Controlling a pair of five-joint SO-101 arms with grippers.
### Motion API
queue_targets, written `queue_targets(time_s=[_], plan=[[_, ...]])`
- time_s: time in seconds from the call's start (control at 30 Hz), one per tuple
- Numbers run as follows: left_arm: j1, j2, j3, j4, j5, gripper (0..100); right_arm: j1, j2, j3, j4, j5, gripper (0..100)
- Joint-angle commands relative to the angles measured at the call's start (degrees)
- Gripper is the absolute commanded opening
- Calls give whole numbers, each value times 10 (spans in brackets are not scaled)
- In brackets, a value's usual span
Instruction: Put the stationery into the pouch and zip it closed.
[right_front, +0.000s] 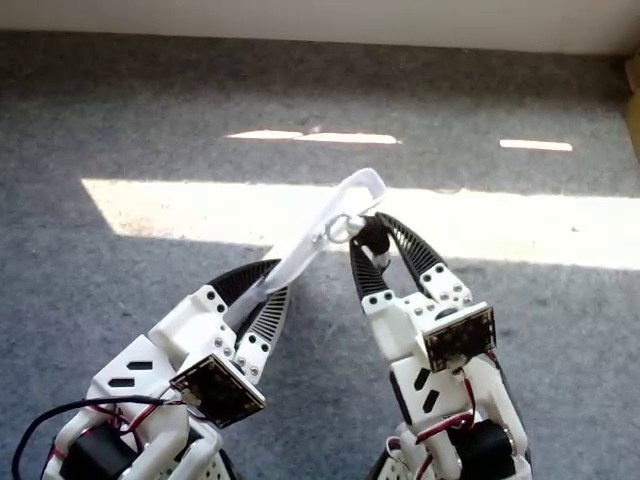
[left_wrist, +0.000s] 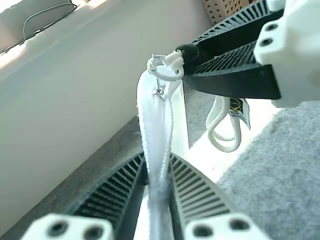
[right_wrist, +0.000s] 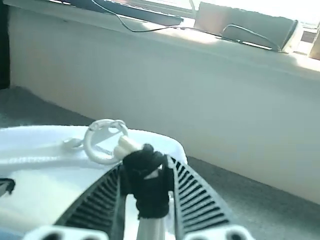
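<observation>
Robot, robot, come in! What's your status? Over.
Left gripper shut on flat white fabric pouch. Right gripper shut on black cord zip pull at its ring end. Pouch held above grey carpet.

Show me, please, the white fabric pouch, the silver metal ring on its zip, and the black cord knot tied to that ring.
white fabric pouch (right_front: 300, 255), high view, middle of its raised strip.
silver metal ring (right_wrist: 88, 145), right wrist view, on the hoop's wire.
black cord knot (right_wrist: 147, 180), right wrist view, centre of the knot.

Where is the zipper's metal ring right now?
High view, centre: the ring hangs at the far end of the pouch, beside the right gripper, which pinches its black cord.
</observation>
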Motion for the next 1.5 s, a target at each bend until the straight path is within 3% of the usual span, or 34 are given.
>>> queue_targets(time_s=[0.0, 0.5, 0.9, 1.17, 1.47], plan=[[-10, -9, -30, 14, -3, 6, 72, -4, 5, -49, 3, 7], [-10, -13, -71, 47, 0, 6, 128, -3, 51, -117, 4, 7], [-65, -32, -83, 46, 1, 6, 133, -3, 55, -118, 6, 7], [-160, -32, -107, 43, 38, 6, 134, -3, 55, -118, 6, 7], [-223, -32, -108, 41, 62, 6, 152, -3, 55, -118, 6, 7]])
